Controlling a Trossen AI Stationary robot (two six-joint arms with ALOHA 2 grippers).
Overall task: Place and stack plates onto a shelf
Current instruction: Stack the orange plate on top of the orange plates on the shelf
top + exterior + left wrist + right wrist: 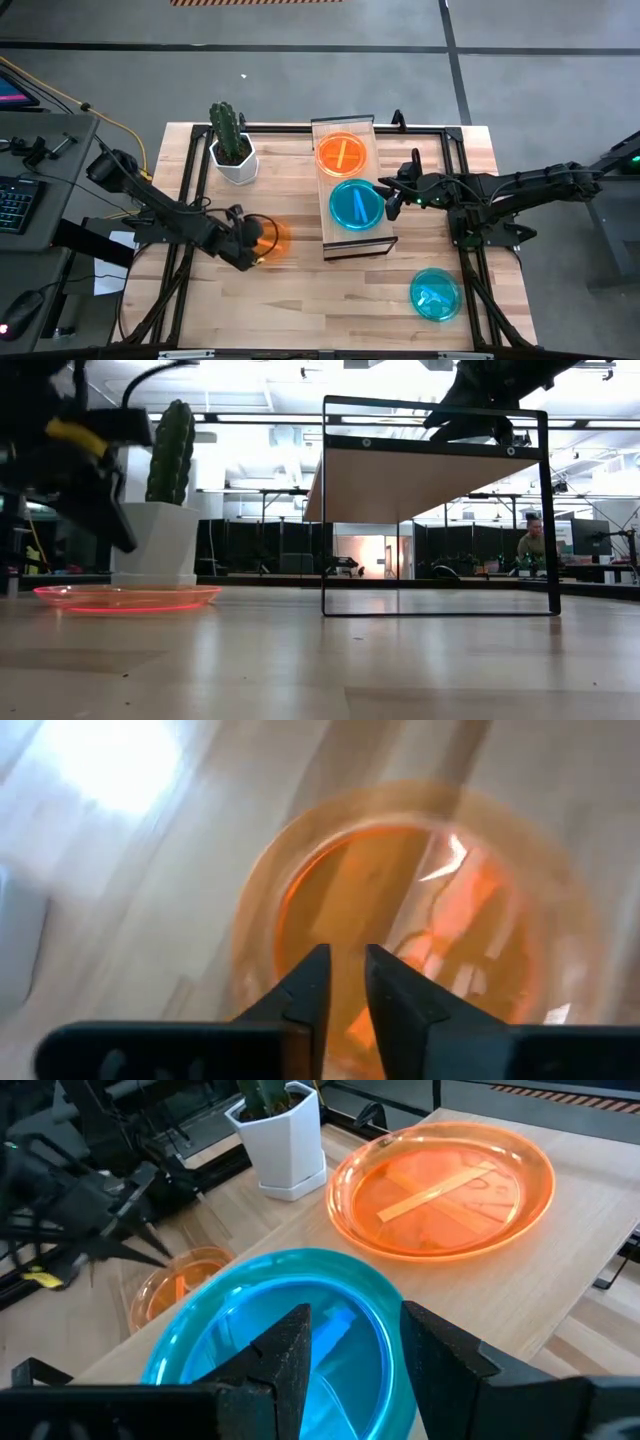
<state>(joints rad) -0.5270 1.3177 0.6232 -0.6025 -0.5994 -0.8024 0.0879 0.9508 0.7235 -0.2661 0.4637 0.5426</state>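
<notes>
Shelf (352, 237) at table centre carrying an orange plate (341, 153) and a teal plate (356, 205). Right gripper (392, 198), fingers spread, at the teal plate's edge. Left gripper (255, 243), fingers slightly parted, over a second orange plate (276, 238) on the table (300, 300).

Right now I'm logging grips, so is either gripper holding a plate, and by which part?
Neither. The left gripper is slightly open over the orange plate on the table; the right gripper is open over the blue plate on the shelf.
</notes>
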